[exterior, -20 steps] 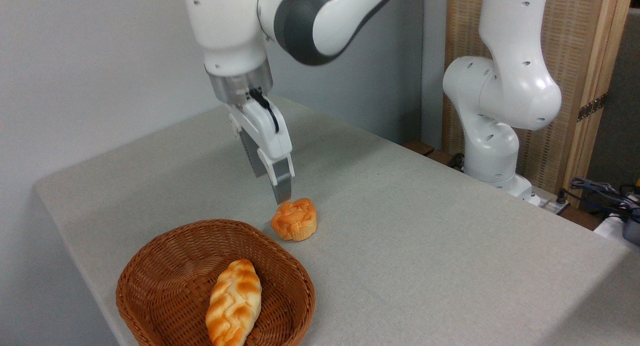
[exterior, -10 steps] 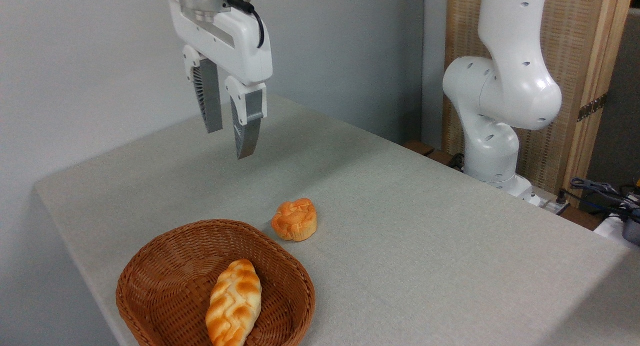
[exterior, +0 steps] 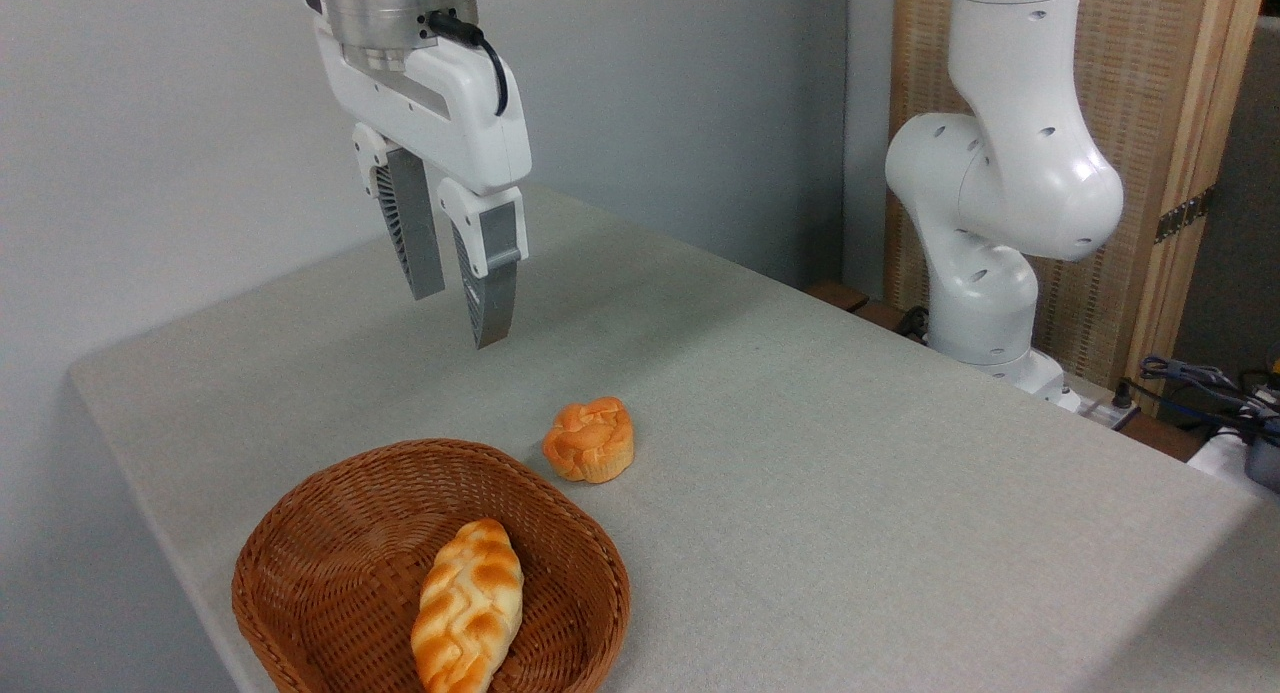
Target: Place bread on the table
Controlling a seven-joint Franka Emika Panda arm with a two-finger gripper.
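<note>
The bread (exterior: 589,439) sits on the table (exterior: 850,493), just beside the basket (exterior: 300,553). The tool (exterior: 459,318) hangs high above, up and left of it, fully open, holding nothing.

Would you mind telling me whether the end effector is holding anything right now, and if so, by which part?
Nothing is held. The end effector hangs open and empty above the table, while the bread lies on the cloth beside the basket.
</note>
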